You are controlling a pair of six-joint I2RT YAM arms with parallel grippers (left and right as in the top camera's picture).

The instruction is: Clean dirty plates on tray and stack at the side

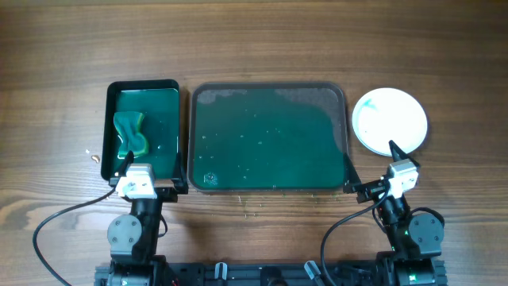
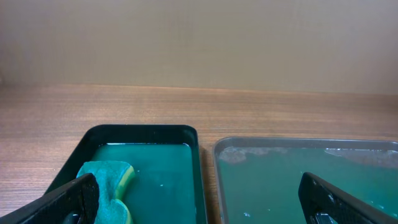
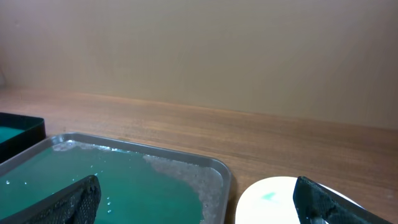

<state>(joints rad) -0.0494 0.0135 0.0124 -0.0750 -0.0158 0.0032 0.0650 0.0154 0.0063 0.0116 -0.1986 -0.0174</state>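
Observation:
The large green tray (image 1: pixel 270 139) lies in the middle of the table, wet, with bare grey patches along its far and right edges and no plate on it. It also shows in the left wrist view (image 2: pixel 298 180) and the right wrist view (image 3: pixel 124 180). White plates (image 1: pixel 390 120) sit to the right of the tray on the wood; the top one has a small teal mark (image 3: pixel 273 199). I cannot tell how many are stacked. My left gripper (image 1: pixel 152 173) (image 2: pixel 202 202) is open and empty at the near edge of the smaller tray. My right gripper (image 1: pixel 371 163) (image 3: pixel 196 205) is open and empty between the tray's near right corner and the plates.
A smaller dark green tray (image 1: pixel 163 119) (image 2: pixel 161 168) stands to the left of the large one, with a green and yellow sponge (image 1: pixel 129 133) (image 2: pixel 109 177) in it. Small crumbs lie on the wood in front of the large tray. Cables run along the near table edge.

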